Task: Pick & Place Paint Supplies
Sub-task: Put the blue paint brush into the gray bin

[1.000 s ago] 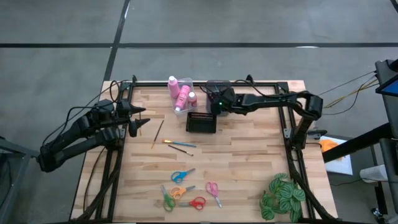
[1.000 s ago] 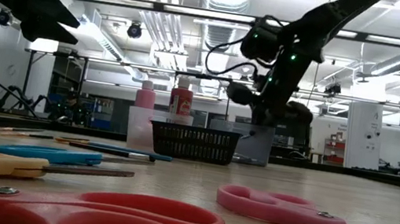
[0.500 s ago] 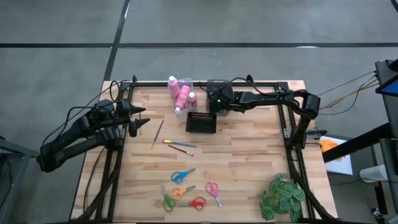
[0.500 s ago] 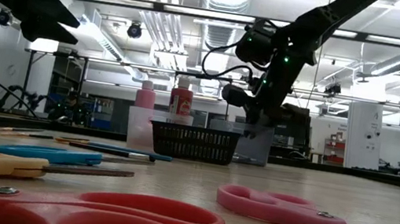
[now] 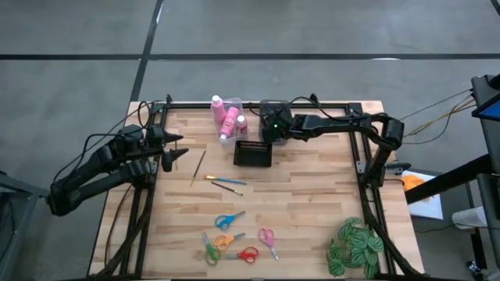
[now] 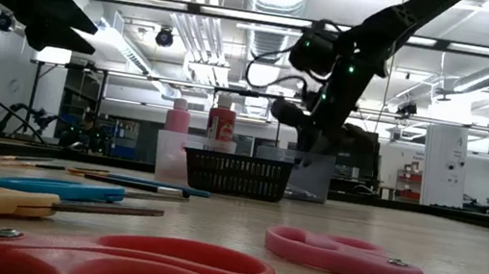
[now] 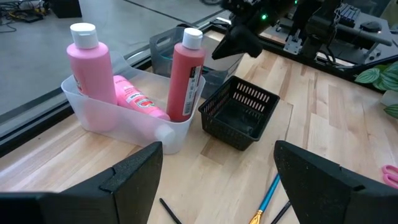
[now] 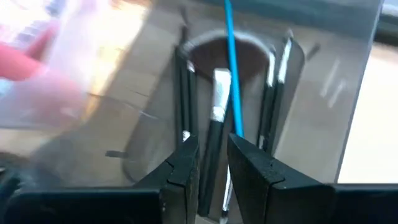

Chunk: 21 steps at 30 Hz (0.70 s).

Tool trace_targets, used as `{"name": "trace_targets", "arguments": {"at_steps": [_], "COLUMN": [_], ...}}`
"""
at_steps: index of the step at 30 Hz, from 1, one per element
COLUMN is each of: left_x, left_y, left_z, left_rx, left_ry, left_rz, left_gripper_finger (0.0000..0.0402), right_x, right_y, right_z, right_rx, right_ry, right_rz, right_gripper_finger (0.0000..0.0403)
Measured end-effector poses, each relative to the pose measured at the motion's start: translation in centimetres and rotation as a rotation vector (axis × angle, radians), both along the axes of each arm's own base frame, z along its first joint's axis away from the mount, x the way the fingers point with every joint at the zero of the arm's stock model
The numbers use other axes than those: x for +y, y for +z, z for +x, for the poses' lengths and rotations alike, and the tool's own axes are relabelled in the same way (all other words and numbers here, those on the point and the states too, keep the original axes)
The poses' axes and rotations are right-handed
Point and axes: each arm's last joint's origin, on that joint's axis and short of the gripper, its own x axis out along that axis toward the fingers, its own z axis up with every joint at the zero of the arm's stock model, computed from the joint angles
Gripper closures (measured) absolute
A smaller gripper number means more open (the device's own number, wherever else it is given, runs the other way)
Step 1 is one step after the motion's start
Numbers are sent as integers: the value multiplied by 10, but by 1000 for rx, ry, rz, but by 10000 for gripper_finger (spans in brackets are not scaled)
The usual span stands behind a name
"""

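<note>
two black jointed arms [image 5: 101, 168], looped black cables, green indicator light.

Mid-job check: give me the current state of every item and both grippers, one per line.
Pink bottles: in the clear tray, two upright, one lying.
Clear tray: on the table, holding the bottles.
Black basket: upright, empty.
Brush bin: holds several brushes.
Loose brushes: lying flat on the table.
Scissors: five pairs, flat, near front edge.
Right gripper: over the brush bin, jaws nearly closed.
Left gripper: raised, jaws open, empty.
</note>
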Motion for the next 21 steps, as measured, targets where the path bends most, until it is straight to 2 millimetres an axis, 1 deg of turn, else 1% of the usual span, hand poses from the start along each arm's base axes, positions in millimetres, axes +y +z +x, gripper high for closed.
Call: {"name": "trace_targets", "arguments": {"at_steps": [5,9,12,17,21], "left_x": [0,0,0,0,0], "left_y": [0,0,0,0,0], "left_z": [0,0,0,0,0], "left_rx": [0,0,0,0,0], "left_ry": [0,0,0,0,0], "left_rz": [0,0,0,0,0], "left_gripper_finger": [91,91,91,91,91], "right_x": [13,29,42,71,95], "right_y": [29,53,67,82,85], "right_z": [0,-1,0,6,13], "right_rx": [-48,-92,-117,-111,-144], "right_ry": [109,211,299,515,649], "right_rz": [-77,-152,-206,-330,-375], "right_gripper_finger": [322,322,322,322,322]}}
